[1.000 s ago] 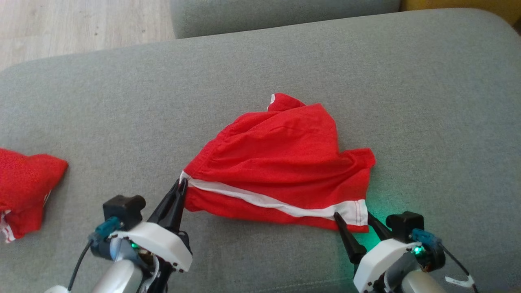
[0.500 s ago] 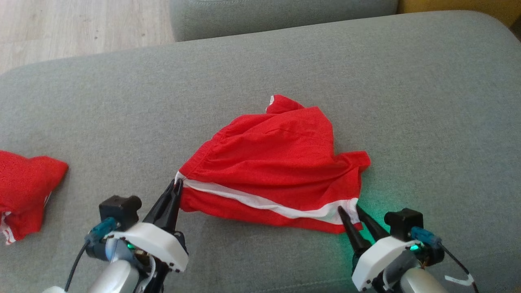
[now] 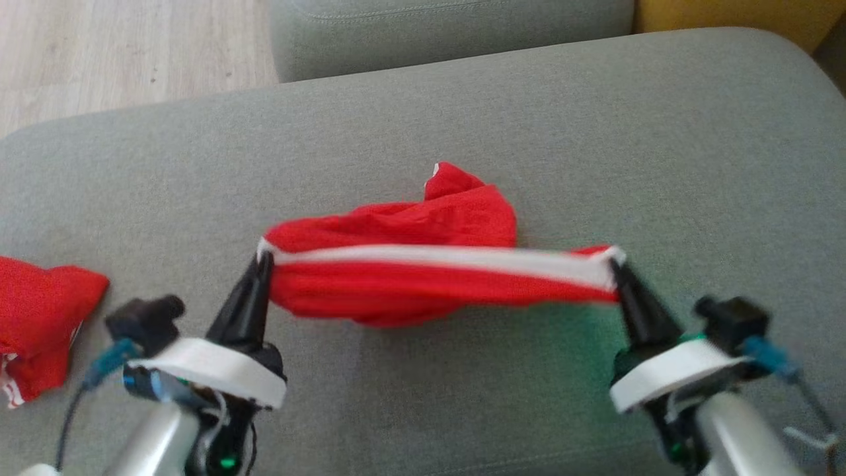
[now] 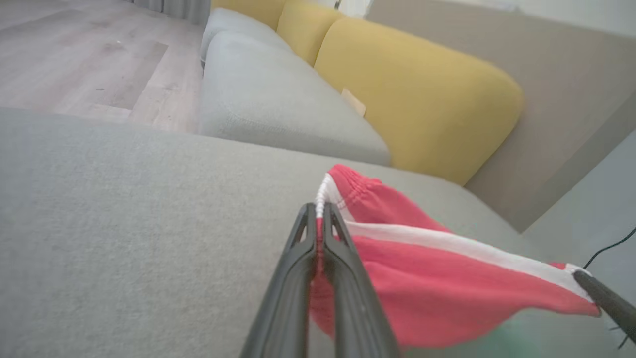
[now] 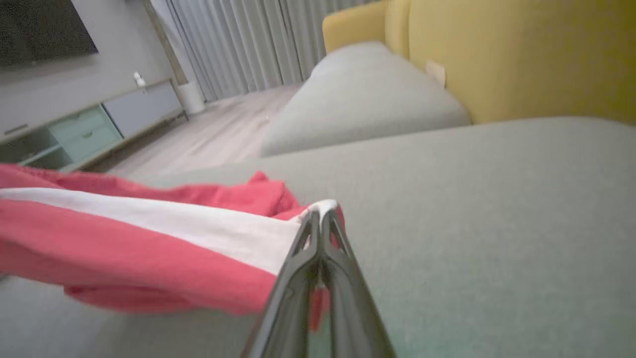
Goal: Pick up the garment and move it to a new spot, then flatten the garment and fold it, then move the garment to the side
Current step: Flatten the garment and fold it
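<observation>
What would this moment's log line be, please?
left gripper: shut on garment | right gripper: shut on garment | garment: stretched between grippers over sofa cushion

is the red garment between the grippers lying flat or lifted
Partly lifted, not flat: left gripper and right gripper each pinch an end of the striped edge, stretching the garment taut.

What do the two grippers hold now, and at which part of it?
Both hold the red garment. The left gripper pinches one end of its white-striped edge and the right gripper pinches the other end, so the edge is stretched between them.
</observation>
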### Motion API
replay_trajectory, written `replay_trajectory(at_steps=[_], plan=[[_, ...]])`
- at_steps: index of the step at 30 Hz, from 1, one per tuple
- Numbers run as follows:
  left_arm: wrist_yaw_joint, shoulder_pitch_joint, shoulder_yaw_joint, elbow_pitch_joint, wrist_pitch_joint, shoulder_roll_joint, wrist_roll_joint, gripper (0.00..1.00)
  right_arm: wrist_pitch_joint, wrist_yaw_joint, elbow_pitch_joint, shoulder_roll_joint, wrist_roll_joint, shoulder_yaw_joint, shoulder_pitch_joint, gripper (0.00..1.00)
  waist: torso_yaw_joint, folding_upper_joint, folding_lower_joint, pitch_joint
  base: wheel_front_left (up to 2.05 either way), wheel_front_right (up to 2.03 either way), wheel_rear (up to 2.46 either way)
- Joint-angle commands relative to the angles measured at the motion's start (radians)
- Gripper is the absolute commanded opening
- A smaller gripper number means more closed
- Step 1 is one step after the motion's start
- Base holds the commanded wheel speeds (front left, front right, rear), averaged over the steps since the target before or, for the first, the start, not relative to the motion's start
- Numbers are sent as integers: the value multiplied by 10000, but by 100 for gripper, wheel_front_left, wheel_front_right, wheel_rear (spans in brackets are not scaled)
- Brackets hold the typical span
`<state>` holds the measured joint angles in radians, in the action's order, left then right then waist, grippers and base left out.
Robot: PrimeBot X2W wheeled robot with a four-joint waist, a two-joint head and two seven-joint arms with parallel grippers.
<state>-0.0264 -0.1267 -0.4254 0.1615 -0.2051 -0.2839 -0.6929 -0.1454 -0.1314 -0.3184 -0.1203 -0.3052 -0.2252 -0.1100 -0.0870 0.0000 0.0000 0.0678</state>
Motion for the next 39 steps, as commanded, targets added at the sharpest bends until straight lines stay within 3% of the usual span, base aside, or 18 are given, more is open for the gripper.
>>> replay_trajectory(at_steps=[1, 4, 9, 12, 16, 20, 26, 33, 37, 39], plan=[[51, -537, 515, -419, -74, -190, -121, 0, -130, 7, 478, -183, -111, -69, -387, 0, -9, 0, 0, -5, 0, 0, 0], [420, -1132, 813, -1118, 311, -236, -778, 0, -4, 7, 1517, -427, -498, 404, -868, 0, -37, 0, 0, 42, 0, 0, 0], [559, -3090, 1327, -2129, 1407, -69, -1956, 0, 773, 7, 2643, -1047, -1273, 901, -2633, 0, -96, 0, 0, 535, 0, 0, 0], [515, -4806, 1393, -2054, 2086, 85, -2275, 0, 1295, 7, 2444, -1375, -1753, 1082, -4185, 0, -126, 0, 0, 1075, 0, 0, 0], [487, -7377, 1208, -1007, 2465, 448, -1991, 0, 1796, 7, 1302, -1731, -2282, 1021, -6590, 0, -162, 0, 0, 2142, 0, 0, 0], [877, -9831, 948, 709, 1977, 1266, -1672, 0, 1305, 7, -58, -2256, -2073, 923, -8976, 0, -202, 0, 0, 3150, 0, 0, 0], [1450, -12143, 656, 2793, 109, 2109, -1650, 0, 247, 7, -1046, -2745, -1913, 770, -11055, 0, -362, 0, 0, 3731, 0, 0, 0], [1564, -11439, -17, 3704, -518, 2240, -1992, 0, 49, 7, -1088, -3089, -2334, 367, -10290, 0, -462, 0, 0, 3734, 0, 0, 0], [1567, -9580, -288, 3362, -558, 1929, -2143, 0, 147, 7, -706, -3117, -2728, 488, -8473, 0, -336, 0, 0, 3578, 0, 0, 0], [1568, -7812, -219, 2800, -562, 1833, -2038, 0, 317, 7, -160, -3044, -3097, 787, -6669, 0, -160, 0, 0, 3346, 0, 0, 0]])
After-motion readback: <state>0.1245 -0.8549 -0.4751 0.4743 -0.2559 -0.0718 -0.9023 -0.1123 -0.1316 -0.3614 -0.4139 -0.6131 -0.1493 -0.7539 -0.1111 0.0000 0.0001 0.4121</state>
